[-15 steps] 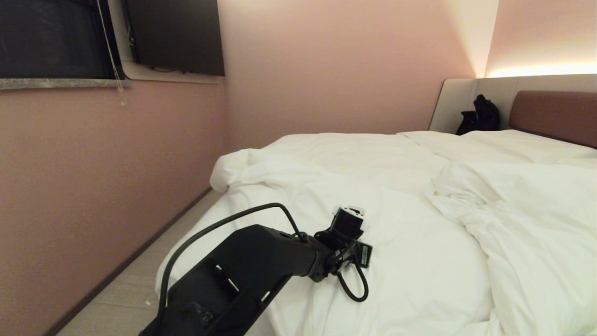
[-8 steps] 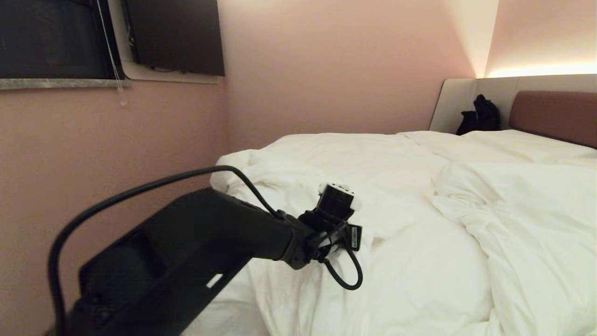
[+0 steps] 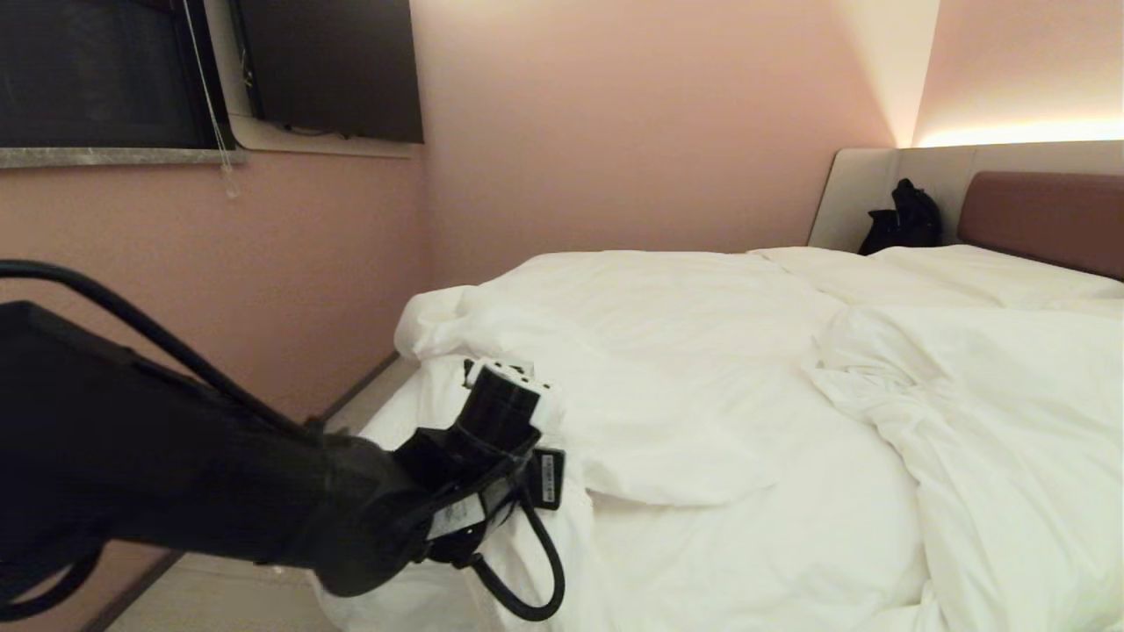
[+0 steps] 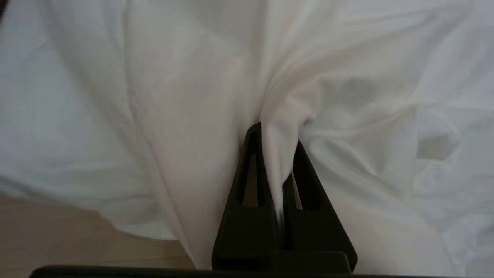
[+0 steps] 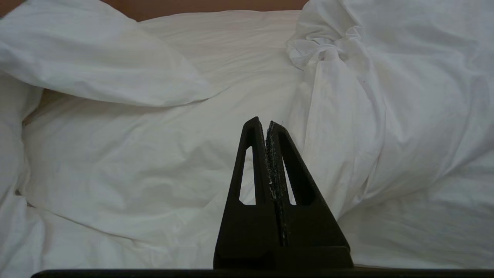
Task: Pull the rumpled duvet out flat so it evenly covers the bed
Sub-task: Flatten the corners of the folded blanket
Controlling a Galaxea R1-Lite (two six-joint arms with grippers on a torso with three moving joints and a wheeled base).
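The white duvet (image 3: pixel 667 351) lies rumpled over the bed, whose mauve headboard (image 3: pixel 1045 215) shows at the far right. My left arm (image 3: pixel 351 500) reaches in from the lower left, over the bed's left edge; its wrist hides the fingers in the head view. In the left wrist view my left gripper (image 4: pixel 276 133) is shut on a pinched fold of the duvet (image 4: pixel 185 96), which stretches taut away from it. My right gripper (image 5: pixel 266 123) is out of the head view; its wrist view shows it shut and empty above a bunched part of the duvet (image 5: pixel 366 88).
A pink wall (image 3: pixel 219 290) runs close along the bed's left side, leaving a narrow floor strip (image 3: pixel 219 606). A dark screen (image 3: pixel 329 66) hangs on the wall. A black bag (image 3: pixel 904 219) leans by the headboard panel. Flat pillows (image 3: pixel 966 268) lie at the head end.
My left arm has swung left and back toward the bed's left edge, still shut on the duvet. The cloth has come with it, and a drawn flap now lies across the middle.
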